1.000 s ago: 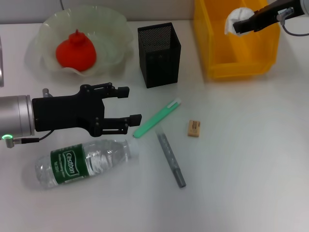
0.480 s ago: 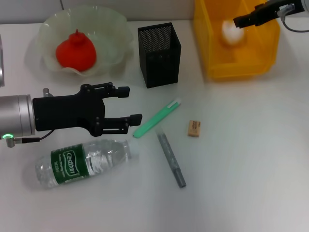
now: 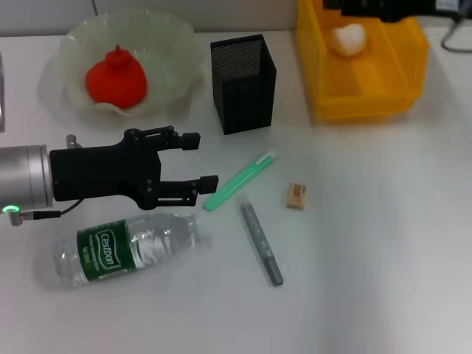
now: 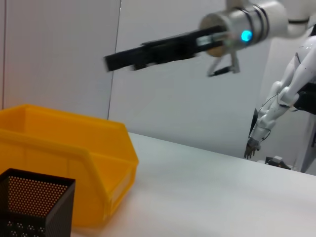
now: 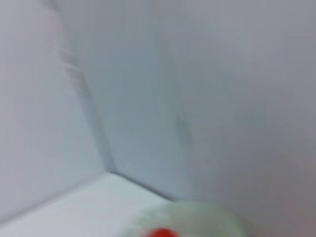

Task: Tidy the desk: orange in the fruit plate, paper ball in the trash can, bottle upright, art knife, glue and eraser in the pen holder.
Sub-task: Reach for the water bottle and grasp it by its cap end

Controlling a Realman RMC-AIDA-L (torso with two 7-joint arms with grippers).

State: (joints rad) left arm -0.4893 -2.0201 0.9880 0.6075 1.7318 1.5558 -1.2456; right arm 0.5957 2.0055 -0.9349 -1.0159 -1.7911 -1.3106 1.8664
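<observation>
The orange rests in the pale green fruit plate at the back left. A white paper ball lies inside the yellow trash can. My right gripper hovers over the can at the frame's top edge, open and holding nothing; the left wrist view shows it above the can. The bottle lies on its side at the front left. Just behind it my left gripper stands open and empty. A green stick, a grey stick and the eraser lie in front of the pen holder.
I cannot tell which of the two sticks is the art knife and which the glue. The white desk runs bare to the right and front of the eraser. A wall stands behind the desk.
The right gripper let go of the paper ball, which dropped into the trash can. The gripper then pulled up and back towards the top edge. The left arm has not moved.
</observation>
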